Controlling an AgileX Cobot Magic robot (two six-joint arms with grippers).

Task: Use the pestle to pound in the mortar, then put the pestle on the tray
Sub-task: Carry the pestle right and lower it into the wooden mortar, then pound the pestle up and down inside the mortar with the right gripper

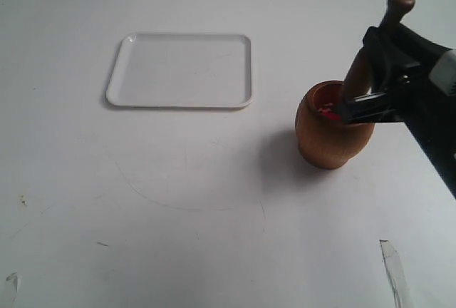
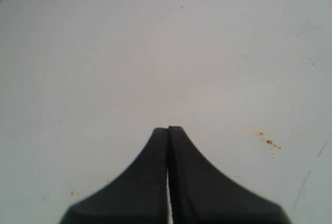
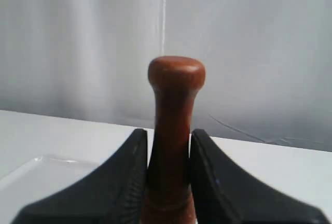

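Observation:
The brown wooden mortar [image 1: 329, 128] stands upright at the right of the white table, its reddish inside showing. The dark reddish pestle [image 1: 385, 33] leans in it, thick end down inside the cup and knob up. My right gripper [image 1: 374, 73] is shut on the pestle's shaft, just above the mortar's rim. In the right wrist view the pestle [image 3: 174, 125] rises between both fingers [image 3: 129, 177] of the right gripper [image 3: 168, 146]. The white tray [image 1: 180, 70] lies flat at the back left. My left gripper [image 2: 168, 130] is shut on nothing above bare table, outside the exterior view.
A clear strip of tape [image 1: 393, 269] lies near the front right edge. Small brown specks [image 2: 270, 141] mark the tabletop by the left gripper. Open table lies between the tray and the mortar.

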